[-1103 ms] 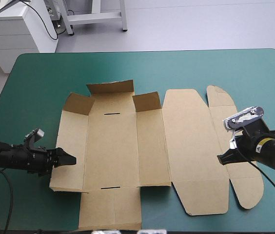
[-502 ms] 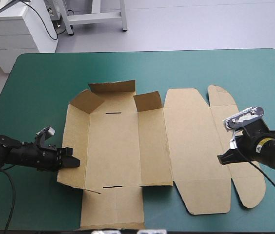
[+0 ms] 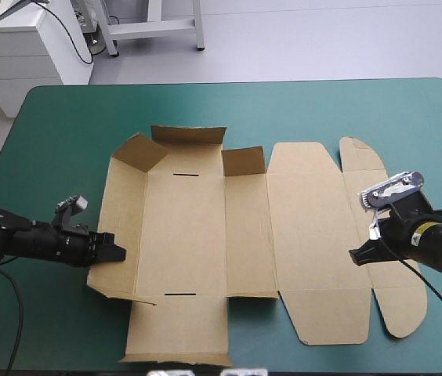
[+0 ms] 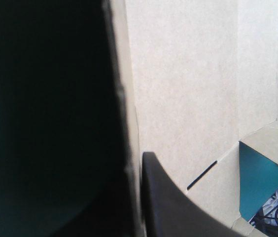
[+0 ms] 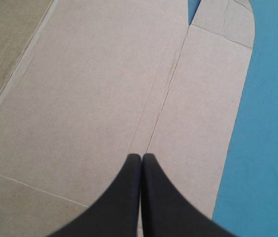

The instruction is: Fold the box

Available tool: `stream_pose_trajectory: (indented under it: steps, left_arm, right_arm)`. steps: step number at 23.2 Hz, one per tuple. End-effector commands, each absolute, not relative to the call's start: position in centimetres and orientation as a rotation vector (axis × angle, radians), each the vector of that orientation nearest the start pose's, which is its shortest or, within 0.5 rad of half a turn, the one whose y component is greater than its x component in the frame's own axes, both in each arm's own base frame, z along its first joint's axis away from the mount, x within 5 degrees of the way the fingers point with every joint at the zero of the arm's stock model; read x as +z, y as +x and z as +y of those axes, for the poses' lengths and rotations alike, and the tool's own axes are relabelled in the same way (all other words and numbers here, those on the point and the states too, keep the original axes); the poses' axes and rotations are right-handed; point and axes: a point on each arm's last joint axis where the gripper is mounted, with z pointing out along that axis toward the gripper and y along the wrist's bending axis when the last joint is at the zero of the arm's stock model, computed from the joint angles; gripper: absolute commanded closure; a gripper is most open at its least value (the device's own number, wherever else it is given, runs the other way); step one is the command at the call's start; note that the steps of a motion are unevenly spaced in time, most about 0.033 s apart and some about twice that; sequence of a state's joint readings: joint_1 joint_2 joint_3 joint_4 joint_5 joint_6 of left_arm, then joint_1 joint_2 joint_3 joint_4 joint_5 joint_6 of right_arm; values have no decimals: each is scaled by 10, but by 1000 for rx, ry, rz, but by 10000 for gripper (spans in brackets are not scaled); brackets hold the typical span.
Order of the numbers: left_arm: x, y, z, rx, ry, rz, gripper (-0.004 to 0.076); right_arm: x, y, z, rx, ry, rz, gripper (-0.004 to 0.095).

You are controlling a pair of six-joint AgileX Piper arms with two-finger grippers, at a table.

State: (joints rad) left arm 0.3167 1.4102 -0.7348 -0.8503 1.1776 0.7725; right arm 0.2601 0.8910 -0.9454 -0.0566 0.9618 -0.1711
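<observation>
The brown box (image 3: 205,227) lies as a cut sheet in the middle of the teal-green table. Its left wall is tilted up, and the far flaps (image 3: 188,135) stand raised. My left gripper (image 3: 114,254) is at that left wall's outer edge, shut on the board. In the left wrist view the box (image 4: 188,89) edge runs between the fingers, with one black finger (image 4: 168,207) on the inner face and the other hidden behind. My right gripper (image 3: 356,256) is shut, its tip hovering over the flat lid by the crease to the rounded side flap (image 3: 397,301). The right wrist view shows the right gripper (image 5: 141,163) above the box (image 5: 89,89).
The box's near flap (image 3: 178,329) reaches almost to the table's near edge. Bare teal-green cover (image 3: 244,106) stretches beyond the box's far side and to the left of the left arm.
My left gripper has shut on the left wall's edge and lifted it. The whole sheet has slid a little to the right and away. The right arm has stayed put.
</observation>
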Motion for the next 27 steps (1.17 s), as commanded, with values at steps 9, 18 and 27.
stream_pose_trajectory:
  steps: [9, 18, 27]
  left_arm:
    - [368, 272, -40, -509, 736, 2430, 731]
    - [404, 284, -121, -47, 1118, 2080, 731]
    - [414, 278, -171, 264, 1328, 1720, 731]
  right_arm:
    - [374, 153, 35, -27, -486, 2236, 924]
    - [401, 123, 26, -34, -449, 2092, 924]
    - [403, 118, 25, -19, -420, 2079, 924]
